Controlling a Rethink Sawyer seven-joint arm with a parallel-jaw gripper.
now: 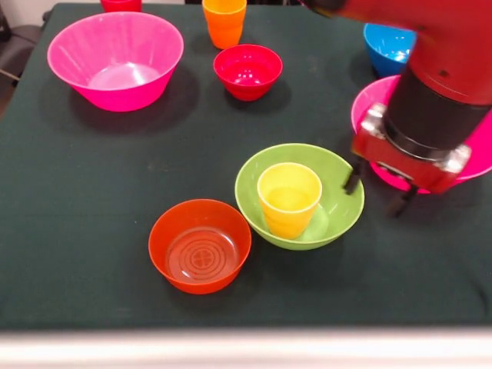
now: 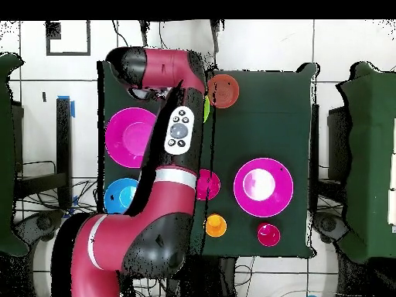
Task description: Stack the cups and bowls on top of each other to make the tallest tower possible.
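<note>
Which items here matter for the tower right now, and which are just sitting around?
In play:
lime-green bowl as base
yellow cup upright inside it
orange bowl beside it
gripper, jaws open

Sitting around:
left pink bowl
crimson bowl
orange cup
blue bowl

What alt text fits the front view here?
A yellow cup stands inside a lime-green bowl, with the robot's open gripper just beside the bowl's rim. An orange bowl sits right beside the green one on the dark table.
</note>
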